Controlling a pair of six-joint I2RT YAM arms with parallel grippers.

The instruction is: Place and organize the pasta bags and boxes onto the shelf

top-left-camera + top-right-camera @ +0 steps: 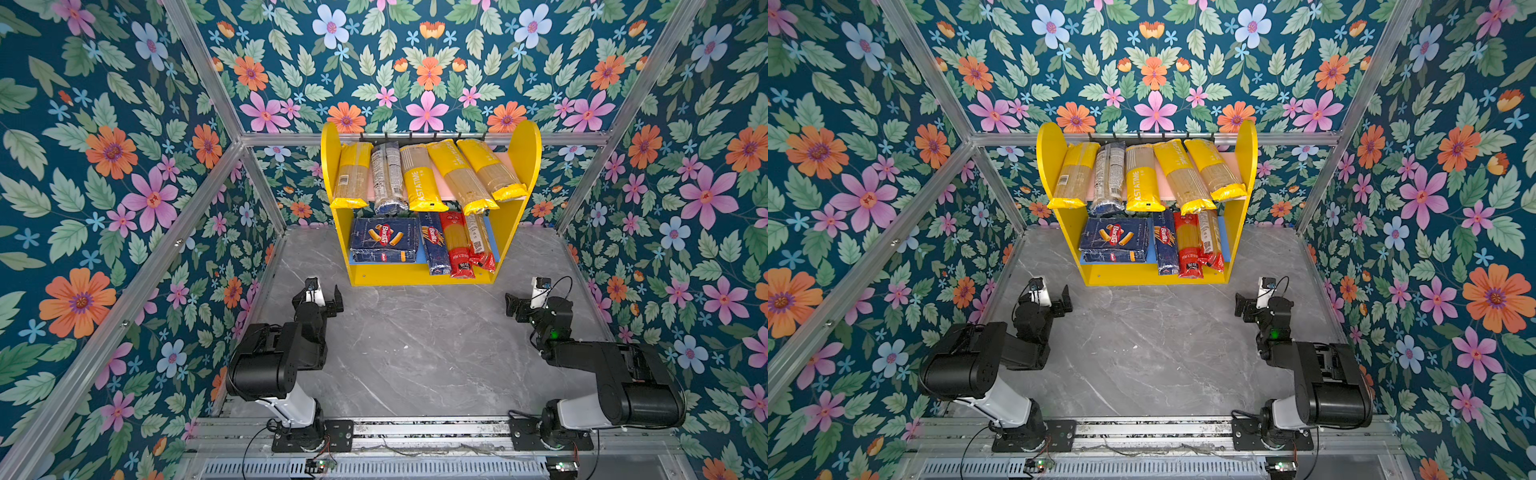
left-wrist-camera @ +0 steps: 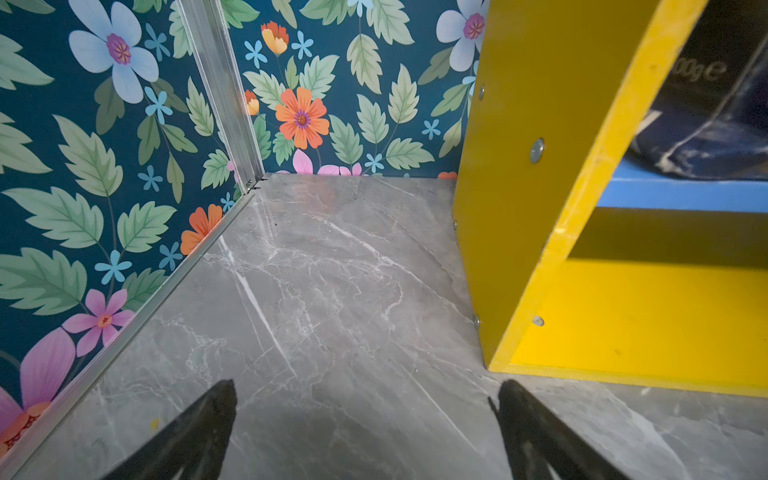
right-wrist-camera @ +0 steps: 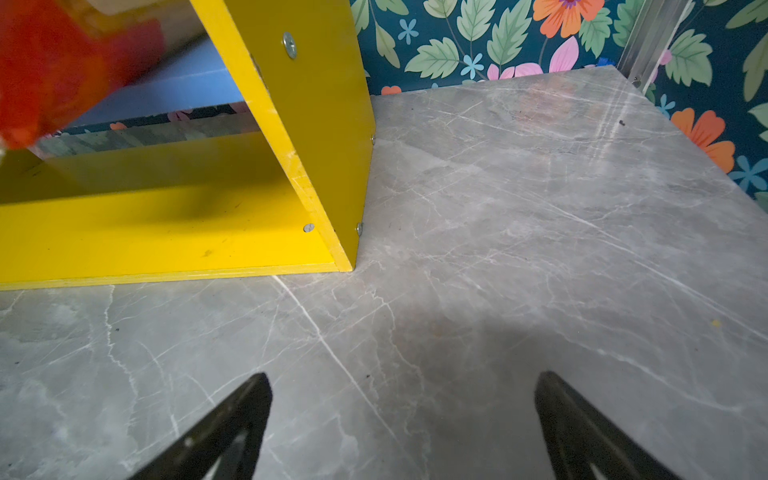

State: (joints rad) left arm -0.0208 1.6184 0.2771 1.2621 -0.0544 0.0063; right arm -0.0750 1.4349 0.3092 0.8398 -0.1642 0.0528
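Note:
The shelf [image 1: 330,166] [image 1: 1050,166] stands at the back of the table. Several yellow bags [image 1: 353,174] and a navy bag [image 1: 388,178] lie across its pink upper board, overhanging the front. On the blue lower board lie the wide pasta box [image 1: 384,241], the narrow pasta box [image 1: 434,245] and two red bags [image 1: 457,245]. My left gripper [image 1: 328,301] [image 2: 368,388] hangs open and empty over bare table, in front of the shelf's left corner [image 2: 519,208]. My right gripper [image 1: 517,305] [image 3: 405,379], also open and empty, is near the right corner [image 3: 324,104].
Grey marble tabletop [image 1: 415,353] lies between the arms and the shelf. Floral walls with aluminium frame rails [image 1: 124,311] close in the left, right and back sides. The arm bases sit on a rail [image 1: 415,432] at the front edge.

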